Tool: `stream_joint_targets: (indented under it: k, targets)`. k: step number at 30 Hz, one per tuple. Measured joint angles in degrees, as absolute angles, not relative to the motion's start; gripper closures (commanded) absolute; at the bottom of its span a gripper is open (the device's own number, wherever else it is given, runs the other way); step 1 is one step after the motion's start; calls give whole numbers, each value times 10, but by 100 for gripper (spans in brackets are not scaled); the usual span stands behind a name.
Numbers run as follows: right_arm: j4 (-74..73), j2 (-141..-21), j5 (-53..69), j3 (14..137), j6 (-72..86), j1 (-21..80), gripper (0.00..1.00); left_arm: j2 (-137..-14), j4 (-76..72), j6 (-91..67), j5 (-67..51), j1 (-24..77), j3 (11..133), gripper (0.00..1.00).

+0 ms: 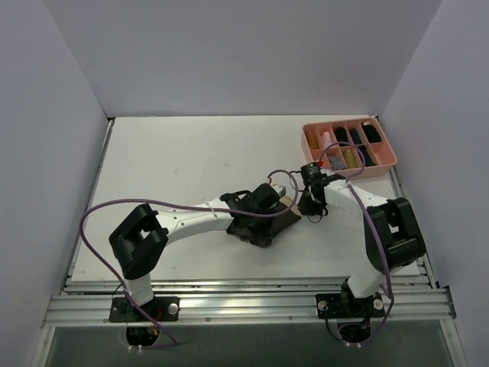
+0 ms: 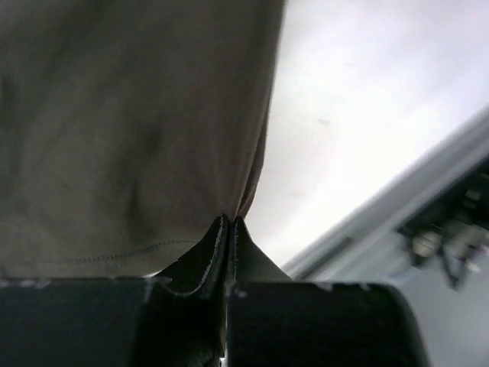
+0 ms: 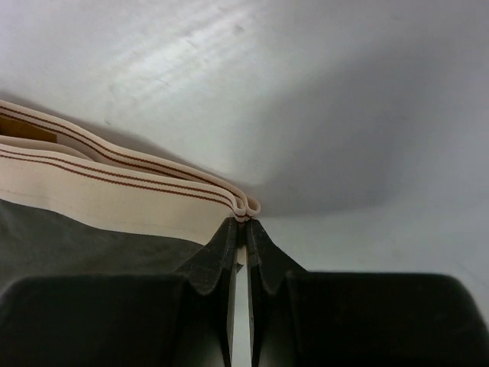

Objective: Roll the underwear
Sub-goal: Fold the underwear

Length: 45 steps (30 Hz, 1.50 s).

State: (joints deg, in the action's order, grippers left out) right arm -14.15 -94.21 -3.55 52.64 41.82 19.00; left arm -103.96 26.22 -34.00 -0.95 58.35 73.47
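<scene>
The underwear point(image 1: 263, 226) lies on the table point(image 1: 176, 160) about midway between its left and right edges and closer to the near edge than to the far one, well apart from the pink tray point(image 1: 386, 164) at the far right corner. The left gripper point(image 2: 229, 222) is closed, its jaws pinched together on a corner of the olive-brown cloth point(image 2: 130, 153), which hangs away from the tips in that view. The right gripper point(image 3: 246, 222) is likewise closed, with its jaws clamped on the folded end of the tan waistband point(image 3: 114, 187); the dark cloth point(image 3: 69, 237) runs off below the band. In the top view both grippers point(image 1: 276, 205) point(image 1: 312, 208) meet the garment from opposite sides, and the cloth between them looks bunched, not flat. The step in hand is judged to be the grasp before the roll: both holds are set, and no turn of the roll is visible yet. The next move probably calls for both arms to act together, drawing the garment taut and laying it flat, then turning one held edge over toward the other. Uneven pull may slip the thin cloth out of either pinch.
</scene>
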Motion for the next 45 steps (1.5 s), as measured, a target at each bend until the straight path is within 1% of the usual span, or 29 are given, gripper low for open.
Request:
stream_joint_targets:
  k: [7, 13, 18, 21, 32, 37, 42, 45]
  targets:
    - [-268, -859, -76, 530, 382, 187, 100, -1023, 187, -414, -133, 607, 710, 98]
    - [-347, -849, -86, 602, 356, 189, 100, -1015, 87, -482, -189, 600, 631, 98]
    - [-386, -895, -81, 652, 344, 211, 100, -994, -35, -546, -210, 577, 529, 98]
    - [-403, -933, -77, 680, 340, 226, 100, -991, -70, -568, -218, 563, 497, 98]
    - [-462, -1086, -97, 857, 325, 271, 100, -983, -144, -598, -248, 519, 467, 98]
    - [-483, -1115, -103, 914, 317, 286, 100, -975, -157, -601, -255, 507, 463, 98]
    - [-501, -1124, -103, 934, 314, 290, 100, -953, -195, -620, -258, 505, 437, 98]
    - [-509, -1124, -97, 940, 314, 295, 100, -946, -217, -628, -257, 504, 416, 95]
